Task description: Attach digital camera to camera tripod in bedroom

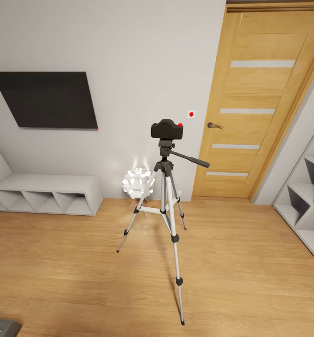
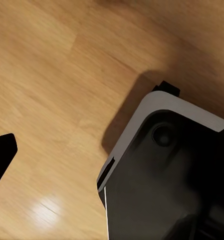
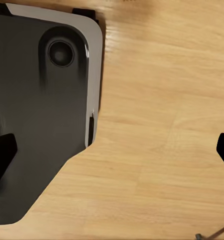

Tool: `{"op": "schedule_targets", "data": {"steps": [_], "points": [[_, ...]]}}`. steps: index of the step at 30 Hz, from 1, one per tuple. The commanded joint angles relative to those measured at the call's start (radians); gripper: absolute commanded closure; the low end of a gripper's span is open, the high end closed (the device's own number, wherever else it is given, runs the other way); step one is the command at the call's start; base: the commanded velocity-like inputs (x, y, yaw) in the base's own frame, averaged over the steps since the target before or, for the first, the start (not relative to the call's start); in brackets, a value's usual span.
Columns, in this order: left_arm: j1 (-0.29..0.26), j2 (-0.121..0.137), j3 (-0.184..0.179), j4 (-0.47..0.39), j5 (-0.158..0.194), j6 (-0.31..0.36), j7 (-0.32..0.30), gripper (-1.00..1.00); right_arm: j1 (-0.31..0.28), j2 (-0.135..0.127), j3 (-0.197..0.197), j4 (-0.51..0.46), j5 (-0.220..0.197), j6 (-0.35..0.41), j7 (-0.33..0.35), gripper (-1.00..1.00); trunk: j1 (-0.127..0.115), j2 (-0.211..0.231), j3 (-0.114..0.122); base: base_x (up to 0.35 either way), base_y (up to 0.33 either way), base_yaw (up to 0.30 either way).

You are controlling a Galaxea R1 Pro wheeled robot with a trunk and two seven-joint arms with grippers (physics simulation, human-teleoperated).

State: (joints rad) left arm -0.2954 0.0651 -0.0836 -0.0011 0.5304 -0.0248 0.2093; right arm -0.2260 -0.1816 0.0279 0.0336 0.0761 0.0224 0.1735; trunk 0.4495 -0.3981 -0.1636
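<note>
The digital camera (image 1: 167,129) sits atop the camera tripod (image 1: 167,206) — both hands' spread, empty over floor.

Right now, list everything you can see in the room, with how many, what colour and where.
camera: one, black with a red dot, on top of the tripod
tripod: one, silver legs with black joints, standing on the floor mid-room
lamp: one, white spiky globe, on the floor behind the tripod
TV: one, black, on the wall at left
low shelf: one, white, along the wall under the TV
cube shelf: one, white, at right
door: one, honey wood, shut, right of the tripod
wall plate: one, white with a red dot, beside the door
floor: light wood planks
robot base: dark with a grey rim, over the floor
</note>
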Motion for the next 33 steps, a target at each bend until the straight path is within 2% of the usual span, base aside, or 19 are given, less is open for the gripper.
{"op": "schedule_targets", "data": {"steps": [1,9,13,33], "points": [[-0.001,0.000,-0.008,0.000,0.009,-0.002,0.002,-1.00,-0.001,0.001,0.001,0.001,0.002,0.001,0.003,-1.00,0.001,-0.002,-0.002,0.000,0.000,0.000],[-0.001,0.001,-0.008,0.000,0.009,-0.002,0.003,-1.00,-0.001,0.006,-0.009,0.001,-0.075,0.000,0.000,-1.00,0.001,-0.002,-0.001,0.000,0.000,0.000],[-0.001,0.001,-0.009,-0.001,0.005,-0.003,0.003,-1.00,-0.001,0.006,-0.010,0.001,-0.095,-0.001,-0.009,-1.00,0.001,-0.002,0.003,0.000,0.000,0.000],[-0.001,0.003,-0.010,-0.015,-0.001,-0.004,0.002,-1.00,0.000,0.008,-0.011,0.002,-0.106,-0.004,-0.037,-1.00,0.001,-0.002,0.034,0.000,0.000,0.000]]}}
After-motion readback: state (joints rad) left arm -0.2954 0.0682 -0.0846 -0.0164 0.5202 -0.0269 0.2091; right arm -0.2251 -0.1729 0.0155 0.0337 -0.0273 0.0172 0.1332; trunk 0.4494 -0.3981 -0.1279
